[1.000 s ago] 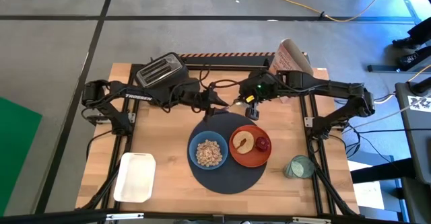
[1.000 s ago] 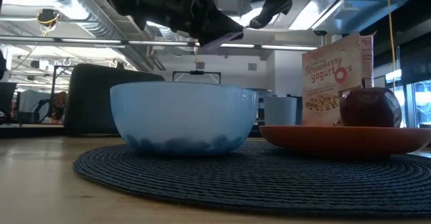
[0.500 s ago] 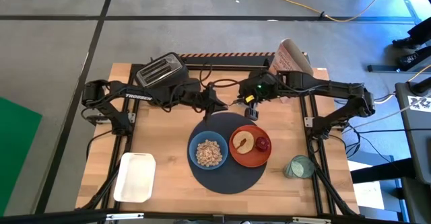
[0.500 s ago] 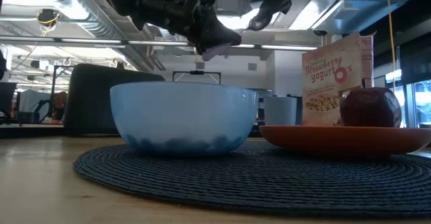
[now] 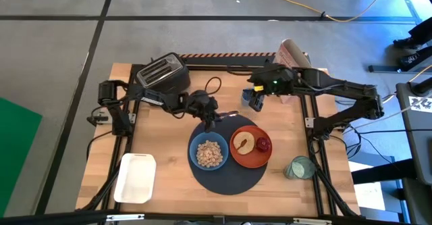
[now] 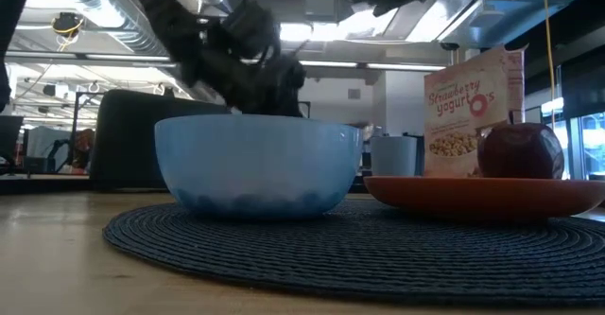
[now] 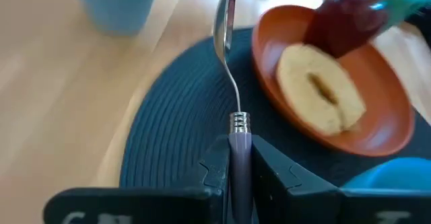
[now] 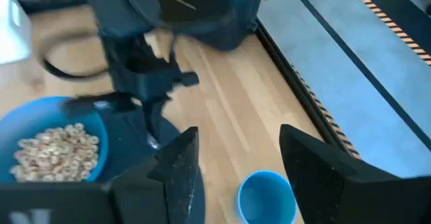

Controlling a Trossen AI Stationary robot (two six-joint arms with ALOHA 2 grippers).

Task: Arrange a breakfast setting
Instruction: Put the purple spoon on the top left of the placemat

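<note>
High view: a wooden table (image 5: 169,140) stands on a grey floor, carrying a toaster (image 5: 160,73), a white tray (image 5: 136,178) and a round navy placemat (image 5: 226,174). The left gripper (image 5: 209,119) hangs over the placemat's far edge beside the blue bowl (image 5: 208,152), fingers pinching the spoon (image 7: 227,62) by its handle. The right gripper (image 5: 256,101) hovers behind the orange plate (image 5: 250,147), fingers spread wide.

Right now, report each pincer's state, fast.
Left pincer: shut on the spoon, held over the placemat beside the plate.
Right pincer: open, holding nothing, raised above the table's far side.
</note>
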